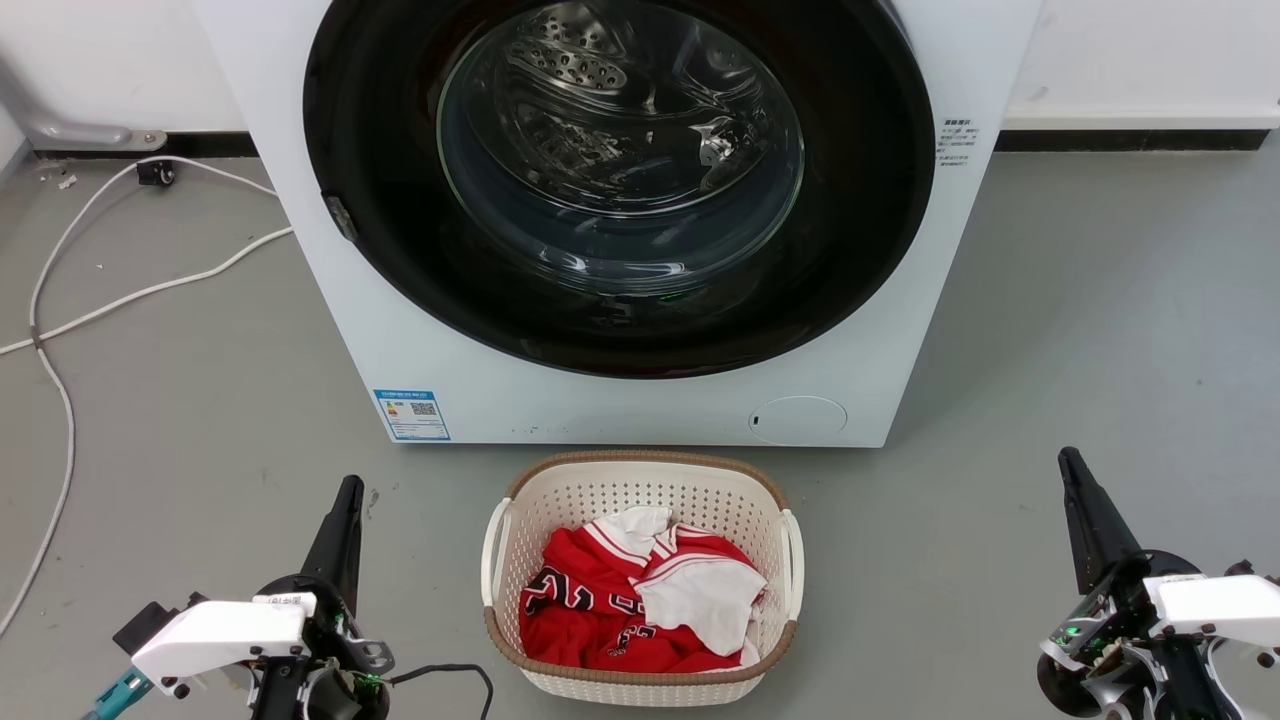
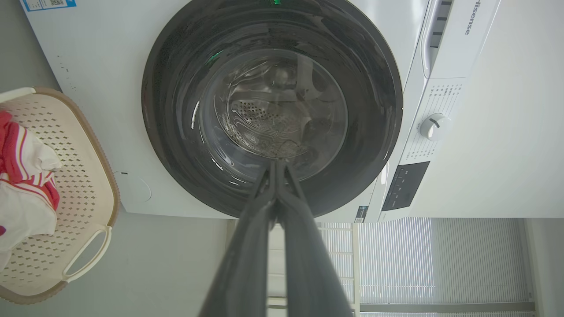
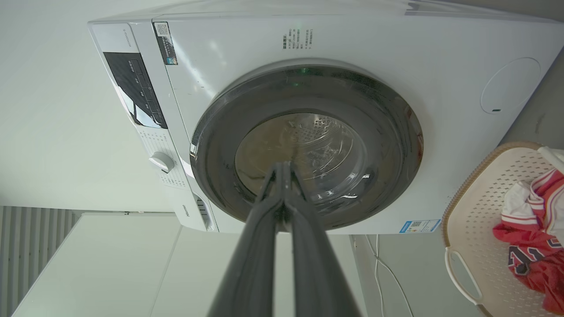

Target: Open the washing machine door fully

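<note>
The white washing machine (image 1: pixel 300 150) stands on the floor straight ahead. Its round glossy black washing machine door (image 1: pixel 870 240) lies flat against the front, shut, with the clear glass bowl at its centre showing the steel drum behind. The washing machine door (image 2: pixel 176 66) faces the left wrist view, and the washing machine door (image 3: pixel 387 132) faces the right wrist view. My left gripper (image 1: pixel 350 487) rests low at the lower left, shut and empty, well short of the machine. At the lower right my right gripper (image 1: pixel 1067 458) is likewise shut and empty. The fingers of my left gripper (image 2: pixel 277 164) and right gripper (image 3: pixel 282 165) press together.
A cream laundry basket (image 1: pixel 520 495) holding red and white clothes sits on the floor between my grippers, just before the machine. White cables (image 1: pixel 60 330) trail across the grey floor at the left. A wall runs behind the machine.
</note>
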You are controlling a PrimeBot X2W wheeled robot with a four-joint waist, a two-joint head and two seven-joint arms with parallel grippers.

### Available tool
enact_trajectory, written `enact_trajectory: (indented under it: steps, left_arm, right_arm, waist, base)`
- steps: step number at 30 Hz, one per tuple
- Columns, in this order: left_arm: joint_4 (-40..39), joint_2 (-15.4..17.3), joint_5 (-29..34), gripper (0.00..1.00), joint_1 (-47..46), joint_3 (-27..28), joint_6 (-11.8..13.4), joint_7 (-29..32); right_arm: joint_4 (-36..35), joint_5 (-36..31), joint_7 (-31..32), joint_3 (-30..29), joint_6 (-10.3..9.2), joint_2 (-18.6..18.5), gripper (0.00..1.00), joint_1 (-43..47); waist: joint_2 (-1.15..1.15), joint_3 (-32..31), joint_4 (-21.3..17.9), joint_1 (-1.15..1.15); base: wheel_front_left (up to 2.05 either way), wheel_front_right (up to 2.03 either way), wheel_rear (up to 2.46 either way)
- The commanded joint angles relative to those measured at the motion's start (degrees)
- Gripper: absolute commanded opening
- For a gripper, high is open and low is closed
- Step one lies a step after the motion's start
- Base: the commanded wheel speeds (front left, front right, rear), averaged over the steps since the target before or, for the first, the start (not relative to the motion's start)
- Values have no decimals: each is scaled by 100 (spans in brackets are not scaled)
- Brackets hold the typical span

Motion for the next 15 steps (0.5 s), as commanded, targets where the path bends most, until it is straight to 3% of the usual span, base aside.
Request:
enact_trajectory:
  steps: [1,15]
  left_arm:
    - [-2,-6,16,0,-59,15,-15,18]
    - [-2,-6,14,0,-58,14,-15,16]
  right_arm:
    - [-10,-5,-1,2,-2,20,0,-67]
    - [-10,-4,-2,3,-2,20,0,-67]
  waist:
    - [0,0,0,0]
    - [0,0,0,0]
  base:
    - [0,0,0]
    - [0,0,0]
